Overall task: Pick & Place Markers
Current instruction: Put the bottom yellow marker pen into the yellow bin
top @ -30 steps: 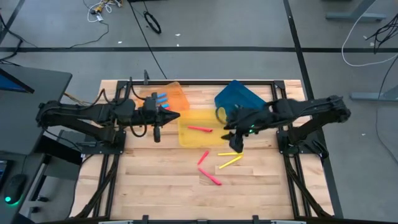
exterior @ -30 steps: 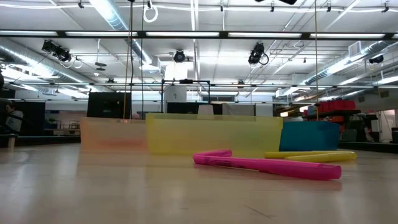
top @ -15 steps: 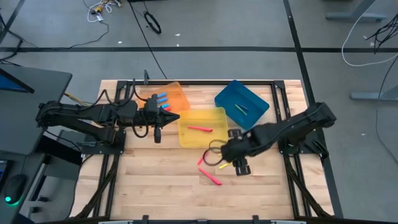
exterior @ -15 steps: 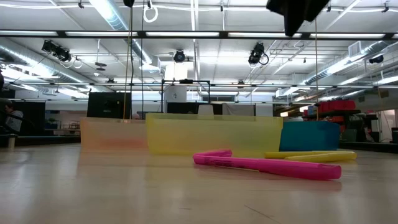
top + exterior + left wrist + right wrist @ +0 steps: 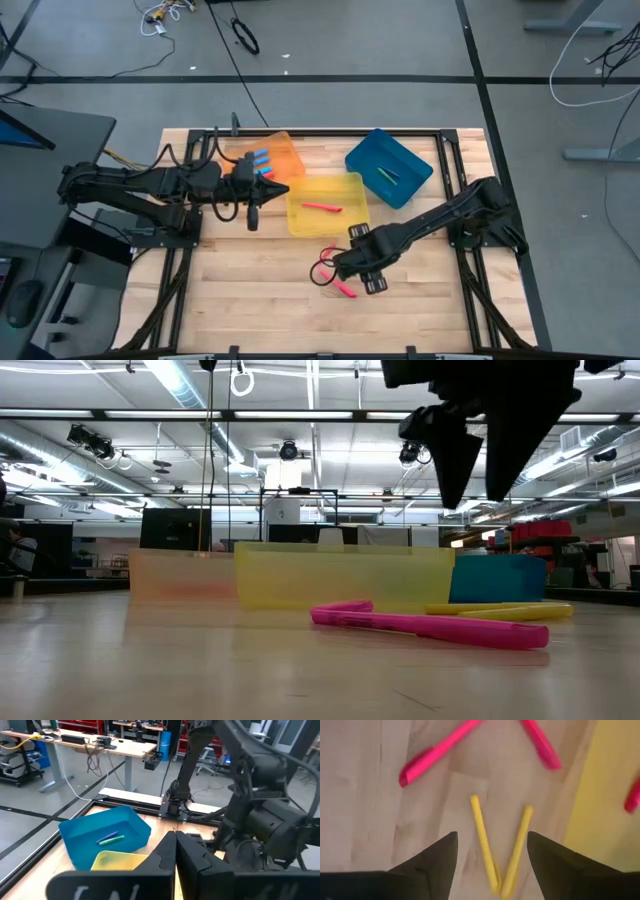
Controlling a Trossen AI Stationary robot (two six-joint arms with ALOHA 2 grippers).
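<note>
Yellow markers [image 5: 492, 845] unlabelled, right pincer [image 5: 490, 852] spread above

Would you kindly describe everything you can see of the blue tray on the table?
The blue tray is a shallow rectangular bin of what looks like glossy plastic, with low walls and rounded corners. It sits flat on the wooden table at the far right, turned at an angle to the table edge. Inside lie two thin markers, one green and one blue-purple, close together. A yellow tray stands beside it; whether they touch is unclear. No pincer is at it.
</note>
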